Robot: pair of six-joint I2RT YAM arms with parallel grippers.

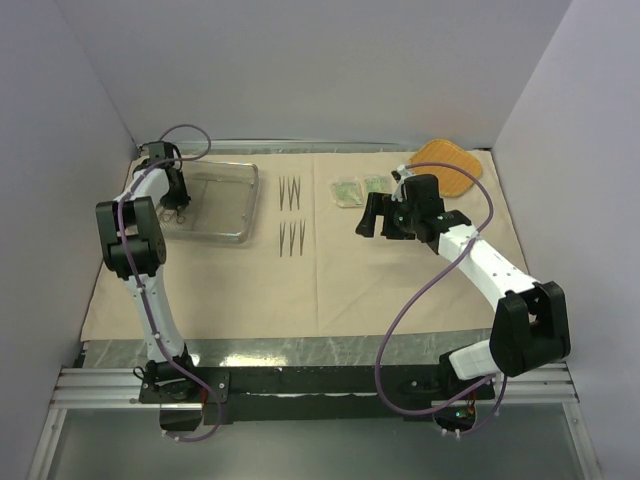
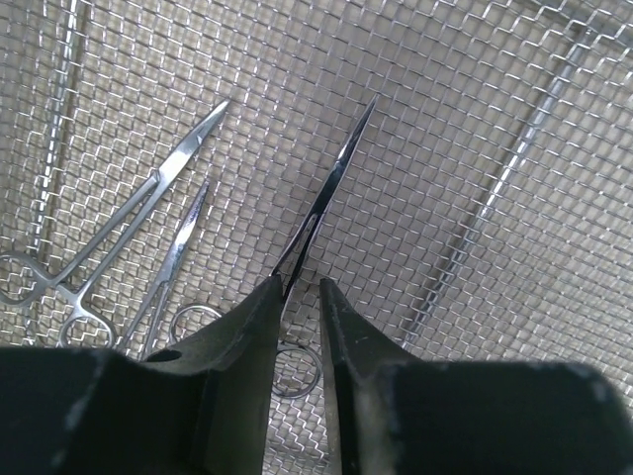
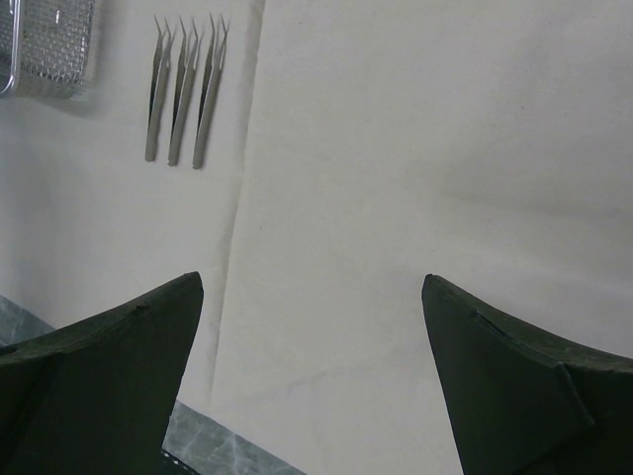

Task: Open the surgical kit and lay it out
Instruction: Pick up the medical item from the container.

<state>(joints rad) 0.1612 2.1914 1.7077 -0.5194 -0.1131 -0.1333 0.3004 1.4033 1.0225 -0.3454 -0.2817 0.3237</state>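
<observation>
Left claw sits in the tray at the bench's far-left corner, jaws nearly closed around a forceps; whether they pinch it I cannot tell. Right claw gapes wide, empty, over the cloth.

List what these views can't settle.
- Left wrist: handles of centre forceps, hidden behind the fingers of the left gripper; grip contact unclear.
- Top: tray contents, too small, partly under the left arm.
- Top: near edge of orange pad, behind the right arm.
- Top: print on packets, too small.
</observation>
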